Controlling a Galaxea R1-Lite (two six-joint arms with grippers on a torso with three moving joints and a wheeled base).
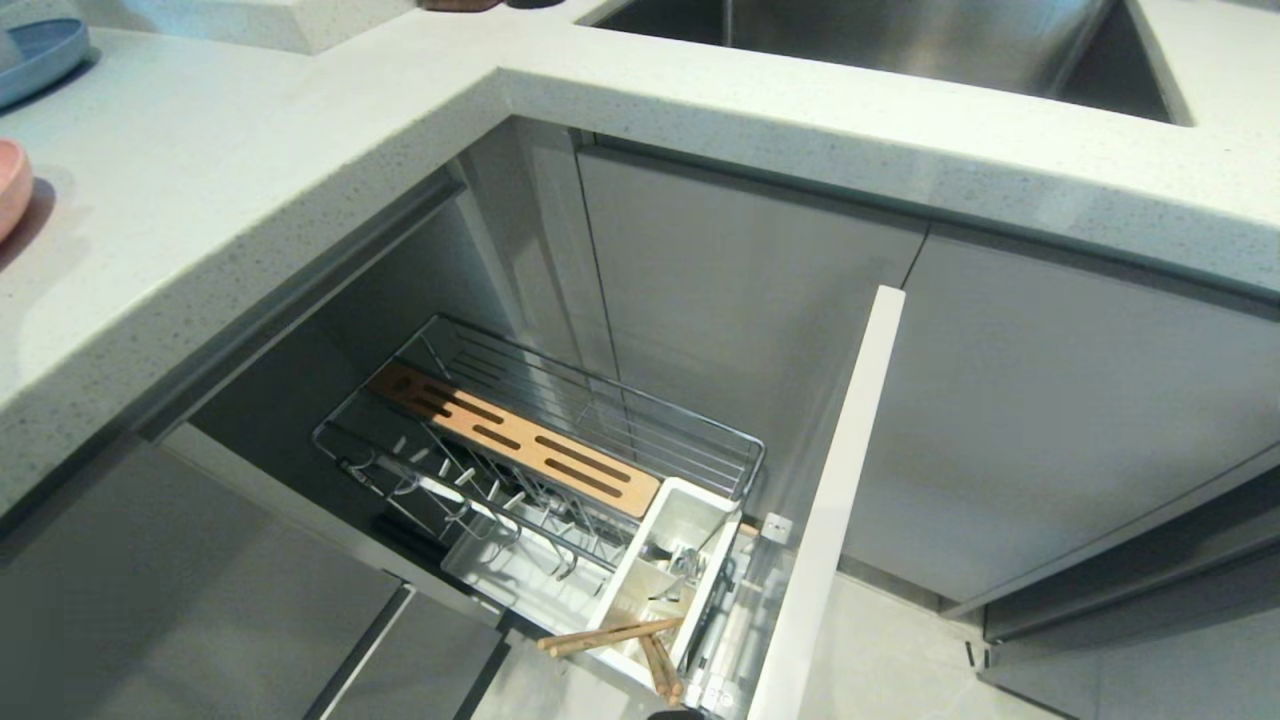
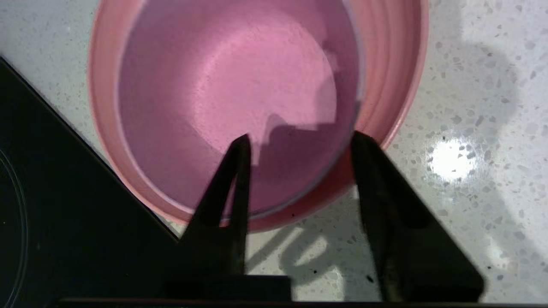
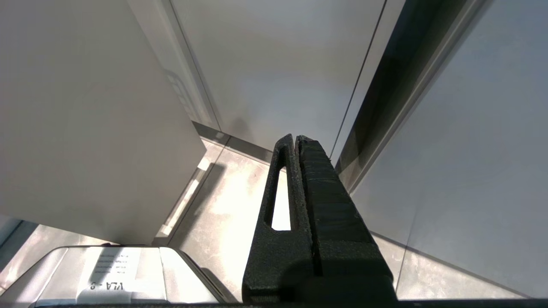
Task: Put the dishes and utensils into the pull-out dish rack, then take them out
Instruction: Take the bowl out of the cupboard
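Two parted fingers of our left gripper straddle the stiff, light pink bowl at its near rim, grasping nothing.

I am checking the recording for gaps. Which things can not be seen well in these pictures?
- Pink dish, head view: cut by the picture's left edge; plate or bowl cannot be told.
- Blue dish, head view: cut by the corner.
- Chopsticks, head view: small and partly hidden by the caddy.
- Utensil caddy, head view: contents too small to name.
- Pink bowl, left wrist view: far rim cut off; the open left pincer hides part of the near rim.
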